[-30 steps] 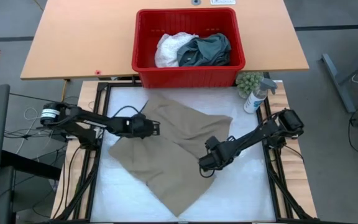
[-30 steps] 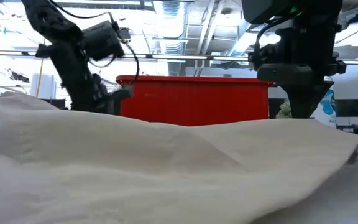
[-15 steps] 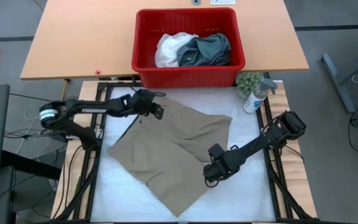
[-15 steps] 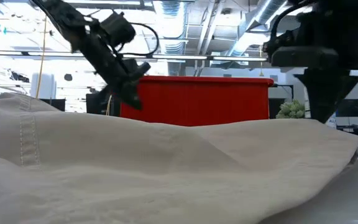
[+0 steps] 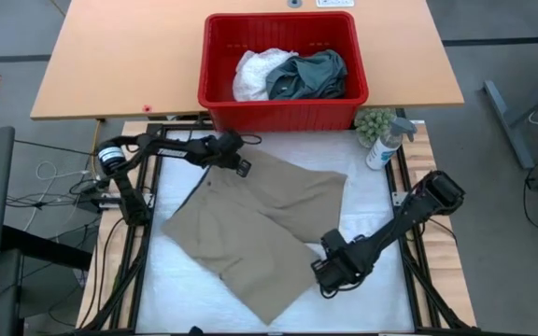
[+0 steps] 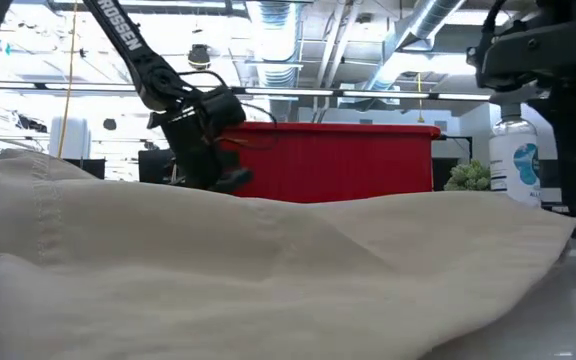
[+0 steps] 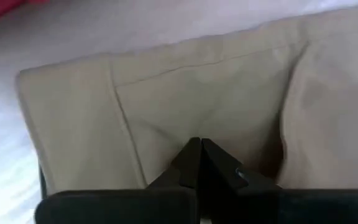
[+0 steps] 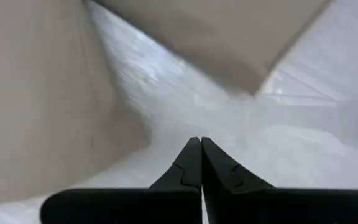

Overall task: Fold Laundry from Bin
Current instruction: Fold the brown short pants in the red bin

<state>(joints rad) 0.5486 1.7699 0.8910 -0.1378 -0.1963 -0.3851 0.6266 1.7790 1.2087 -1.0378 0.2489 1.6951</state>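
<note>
Beige-khaki garment [image 5: 255,229]: spread across the white tabletop [image 5: 381,308] at centre frame in the high view, lying mostly flat with a few shallow ridges; no fold visible. Judged an early stage: one item out of the bin, flattening apparently under way, folding not begun.

White garment [image 5: 255,73] and dark teal-green garment [image 5: 311,75]: bunched together inside the red bin [image 5: 283,112], upper centre of frame, on the tan tabletop just above the white one. Both left to take out and fold.

Left gripper [image 5: 241,166]: at the garment's upper-left corner, just below the bin; fingers pressed together, no cloth visibly pinched between them.

Right gripper [image 5: 327,273]: lower right of centre, at the garment's right edge over bare white surface; fingers pressed together, nothing held.

Nearby: spray bottle [image 5: 384,145] and small green plant [image 5: 374,122], right of the bin at the upper-right corner of the work area, well apart from the cloth. Judged no obstacle to folding; bin wall close to the left gripper.
</note>
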